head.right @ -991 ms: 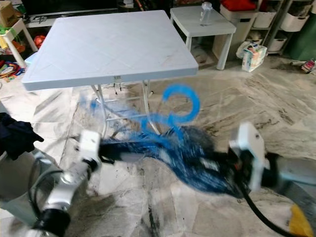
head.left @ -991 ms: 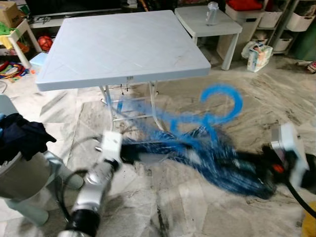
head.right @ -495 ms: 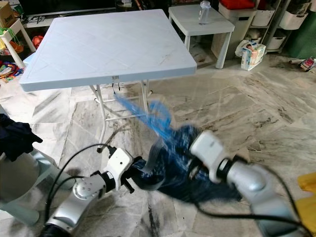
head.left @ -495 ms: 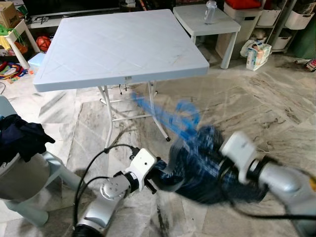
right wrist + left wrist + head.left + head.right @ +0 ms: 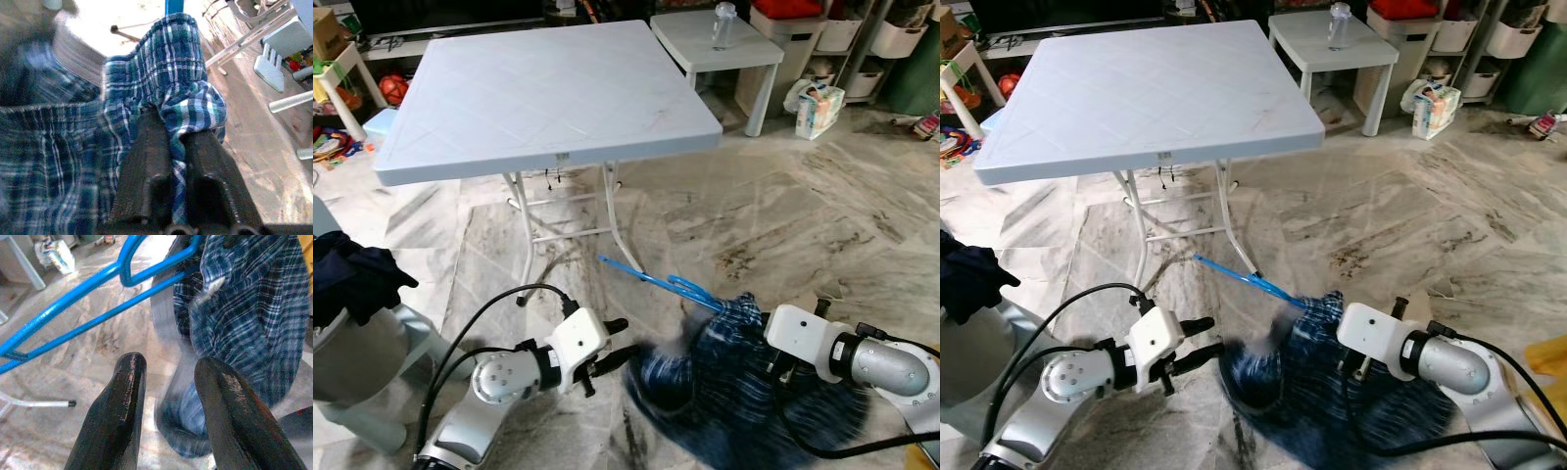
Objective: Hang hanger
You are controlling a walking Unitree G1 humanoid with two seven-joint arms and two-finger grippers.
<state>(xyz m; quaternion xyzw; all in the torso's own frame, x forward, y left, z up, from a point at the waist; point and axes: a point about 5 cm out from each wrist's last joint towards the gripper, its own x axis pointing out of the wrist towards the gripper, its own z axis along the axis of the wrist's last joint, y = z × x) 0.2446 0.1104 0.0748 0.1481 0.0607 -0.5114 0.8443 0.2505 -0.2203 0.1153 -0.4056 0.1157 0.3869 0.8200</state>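
While the robot looks down at the marble floor point(image 5: 822, 215), a grey stool point(image 5: 362, 382) with dark clothing point(image 5: 352, 279) heaped on it stands at the far left. Just right of it, the left hand point(image 5: 619, 345) extends low over the floor with its two black fingers point(image 5: 120, 416) spread apart and holding nothing; the left wrist view shows them parted, with the plaid cloth just beyond the tips. Behind the arms stands a pale blue folding tabletop point(image 5: 548, 93) on white legs, and a small white side table point(image 5: 715, 44) carrying a clear bottle point(image 5: 722, 24) sits further back on the right. A blue hanger point(image 5: 651, 279) lies tilted between the two arms, its long bar pointing back toward the tabletop legs and its other end buried in a blue plaid shirt point(image 5: 734, 392). The shirt is bunched low over the floor, blurred at its left edge. The right hand point(image 5: 176, 161) is clenched on a fold of the shirt, the cloth pinched between its closed fingers in the right wrist view. A white bag point(image 5: 818, 98) stands on the floor at the far right, beside storage shelves.
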